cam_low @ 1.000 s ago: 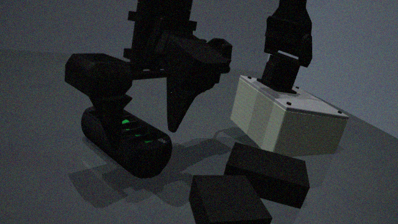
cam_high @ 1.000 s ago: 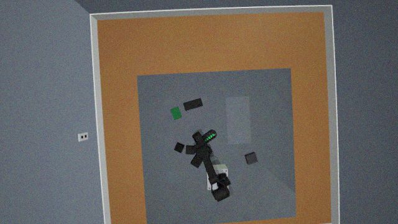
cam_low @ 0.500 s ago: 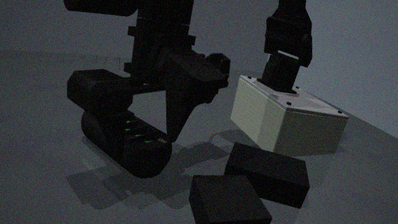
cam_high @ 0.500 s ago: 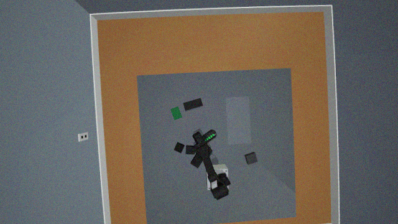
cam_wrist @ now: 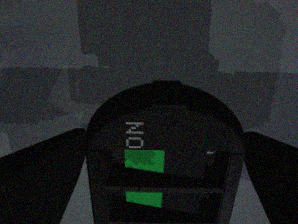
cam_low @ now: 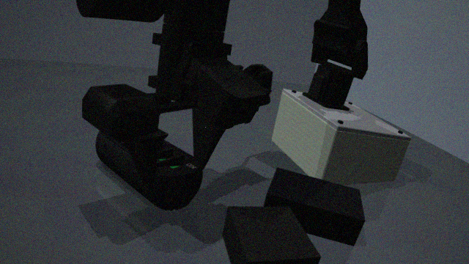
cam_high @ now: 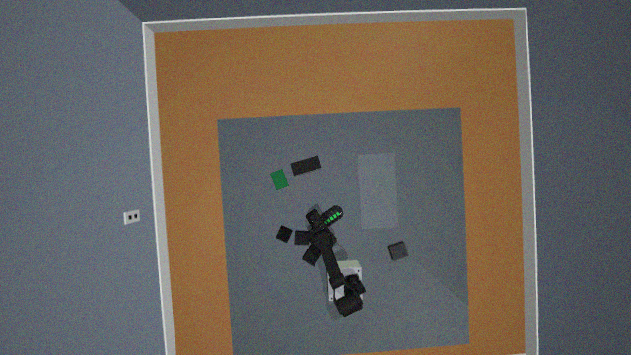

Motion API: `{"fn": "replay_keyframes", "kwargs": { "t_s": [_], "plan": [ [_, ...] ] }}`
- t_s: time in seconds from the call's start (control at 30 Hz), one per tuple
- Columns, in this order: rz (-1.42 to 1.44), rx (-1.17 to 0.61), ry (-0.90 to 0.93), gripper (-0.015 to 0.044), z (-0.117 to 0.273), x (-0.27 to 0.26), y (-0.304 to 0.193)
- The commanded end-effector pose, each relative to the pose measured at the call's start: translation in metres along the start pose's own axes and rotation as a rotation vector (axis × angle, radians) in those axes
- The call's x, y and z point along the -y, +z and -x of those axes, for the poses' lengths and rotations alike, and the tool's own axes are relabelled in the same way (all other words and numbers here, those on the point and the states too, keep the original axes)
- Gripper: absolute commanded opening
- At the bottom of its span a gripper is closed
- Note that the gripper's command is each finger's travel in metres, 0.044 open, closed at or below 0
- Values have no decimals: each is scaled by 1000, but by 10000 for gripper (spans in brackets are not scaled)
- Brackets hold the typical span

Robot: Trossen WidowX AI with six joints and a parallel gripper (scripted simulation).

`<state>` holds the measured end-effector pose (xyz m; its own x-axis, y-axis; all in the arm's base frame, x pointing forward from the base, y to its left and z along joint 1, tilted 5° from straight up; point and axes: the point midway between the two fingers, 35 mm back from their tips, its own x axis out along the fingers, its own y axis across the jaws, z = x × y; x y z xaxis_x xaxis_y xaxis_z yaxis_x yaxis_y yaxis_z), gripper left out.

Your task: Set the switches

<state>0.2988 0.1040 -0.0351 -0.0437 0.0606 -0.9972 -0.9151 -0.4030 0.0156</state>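
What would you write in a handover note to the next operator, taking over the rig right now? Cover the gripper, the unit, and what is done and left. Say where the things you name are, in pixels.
Gripper (cam_high: 324, 228) (cam_low: 172, 161) (cam_wrist: 165, 140): jaws down on either side of the controller unit; whether they grip it cannot be told.
Controller unit (cam_high: 340, 212) (cam_low: 161, 183) (cam_wrist: 170, 120): on the bench, switches facing up, so its label is out of sight.
Done: jaws placed around one end of the unit. No switch can be confirmed as matching the label.
Left: show and read the label, set all six switches to match, leave the unit flat on its base, move the arm away.
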Motion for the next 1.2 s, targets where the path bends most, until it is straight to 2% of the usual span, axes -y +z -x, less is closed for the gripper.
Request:
{"fn": "replay_keyframes", "kwargs": {
  "t_s": [0.0,0.37,0.4,1.17],
  "plan": [
    [-2,-2,-1,300,-1,0,0],
    [-2,-2,-1,11,-1,6,-3],
    [-2,-2,-1,0,-1,7,-3],
    [-2,-3,-3,0,0,28,-11]
  ]
}}
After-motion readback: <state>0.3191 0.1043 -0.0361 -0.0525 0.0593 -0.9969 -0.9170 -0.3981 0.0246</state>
